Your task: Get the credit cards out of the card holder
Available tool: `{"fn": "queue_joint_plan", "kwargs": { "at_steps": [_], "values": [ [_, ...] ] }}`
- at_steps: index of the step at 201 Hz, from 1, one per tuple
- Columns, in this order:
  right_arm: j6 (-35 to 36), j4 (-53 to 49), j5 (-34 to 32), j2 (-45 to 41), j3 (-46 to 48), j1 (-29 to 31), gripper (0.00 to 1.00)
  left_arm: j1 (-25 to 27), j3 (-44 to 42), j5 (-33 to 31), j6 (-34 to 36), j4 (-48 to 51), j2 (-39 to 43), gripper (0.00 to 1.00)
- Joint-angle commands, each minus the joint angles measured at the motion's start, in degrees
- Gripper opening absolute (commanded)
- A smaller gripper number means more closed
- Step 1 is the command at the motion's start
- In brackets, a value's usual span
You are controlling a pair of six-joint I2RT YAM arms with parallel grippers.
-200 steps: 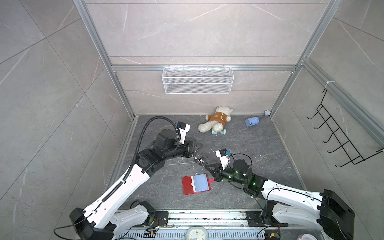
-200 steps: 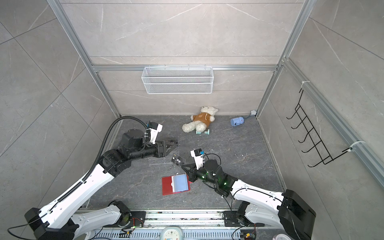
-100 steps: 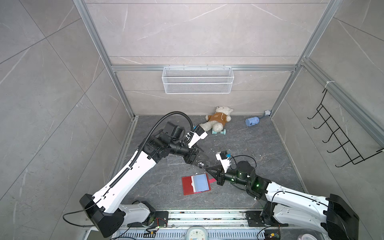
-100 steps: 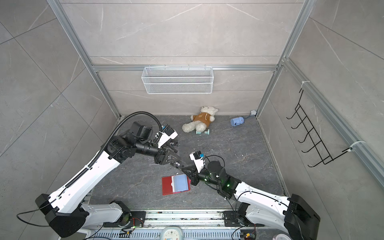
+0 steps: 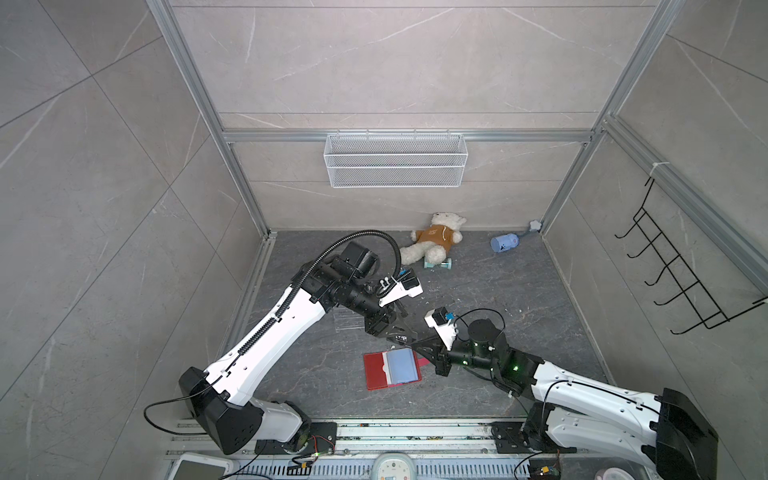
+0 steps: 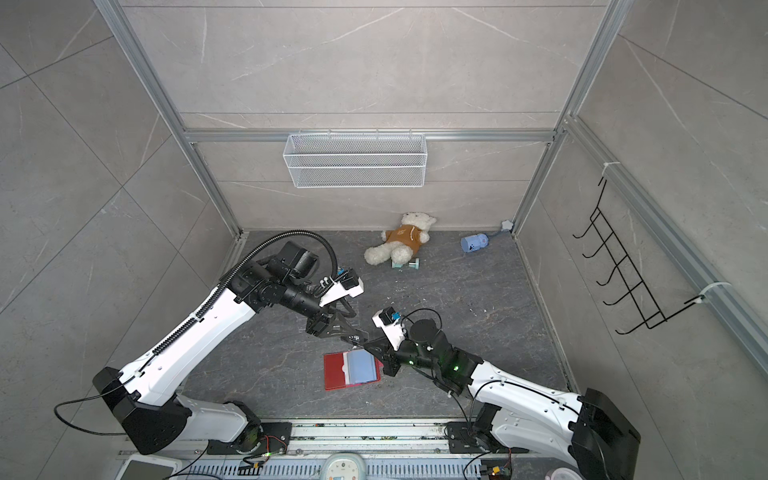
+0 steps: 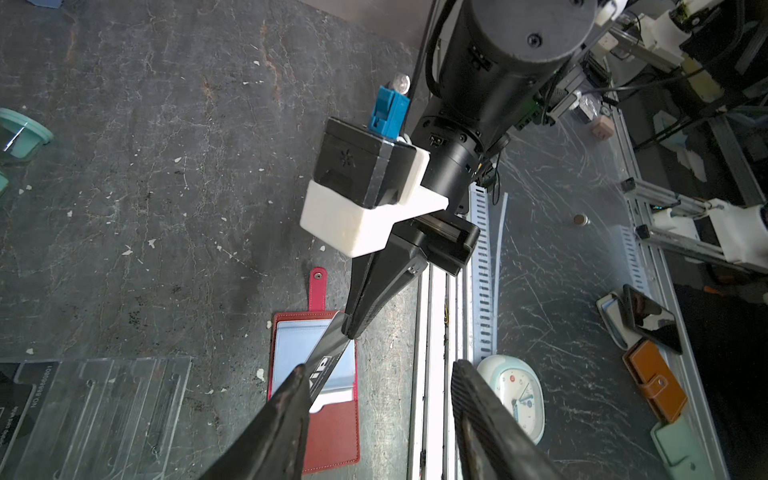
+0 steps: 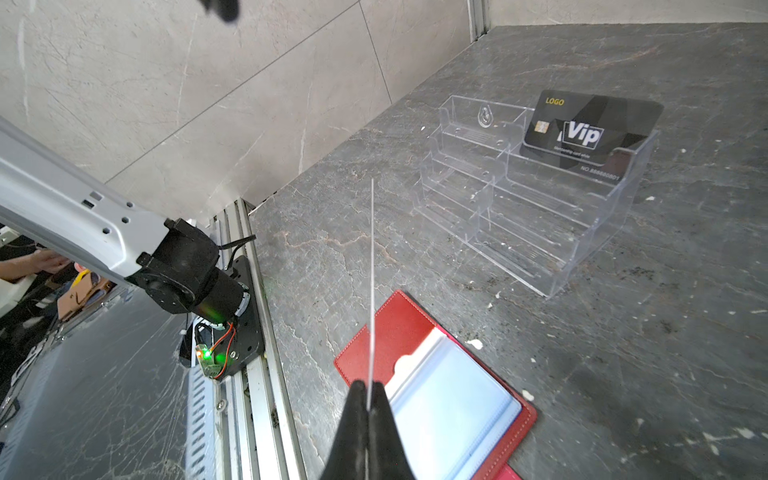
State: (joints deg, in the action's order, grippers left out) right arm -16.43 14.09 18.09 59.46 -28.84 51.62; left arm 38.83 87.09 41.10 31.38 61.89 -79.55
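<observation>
Left fingers [image 7: 286, 415] nearer; racked card [image 8: 590, 133] wrist-only

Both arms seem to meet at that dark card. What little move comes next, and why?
Probably the left fingers close on the card. The right fingers pinch one end of it by the open card holder, and its free end lies beside one open left finger, the other standing well apart. It looks like a handover.

A: Walls [image 5: 395, 62]?
B: Pale grey veined panels, aluminium framing [image 5: 199, 104] at the corners. Evenly lit.
A: Floor [image 5: 519, 291] and fittings?
B: Dark grey veined slab, flecked pale. White wire basket [image 5: 395, 166] on the back wall; black hook rack [image 5: 673, 282] on the right wall.
</observation>
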Motion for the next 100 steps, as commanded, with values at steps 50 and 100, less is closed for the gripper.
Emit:
{"fn": "queue_joint_plan", "kwargs": {
  "at_steps": [50, 100],
  "values": [
    [3.81, -2.22, 2.04, -0.27, -2.01, 0.71, 0.0, -0.39, -0.13, -1.98, 11.66, 3.9, -1.84, 0.57],
    [4.38, -2.75, 2.56, -0.51, -1.78, 0.94, 0.0, -0.38, -3.66, -4.98, 13.61, 2.07, -3.2, 0.57]
  ]
}}
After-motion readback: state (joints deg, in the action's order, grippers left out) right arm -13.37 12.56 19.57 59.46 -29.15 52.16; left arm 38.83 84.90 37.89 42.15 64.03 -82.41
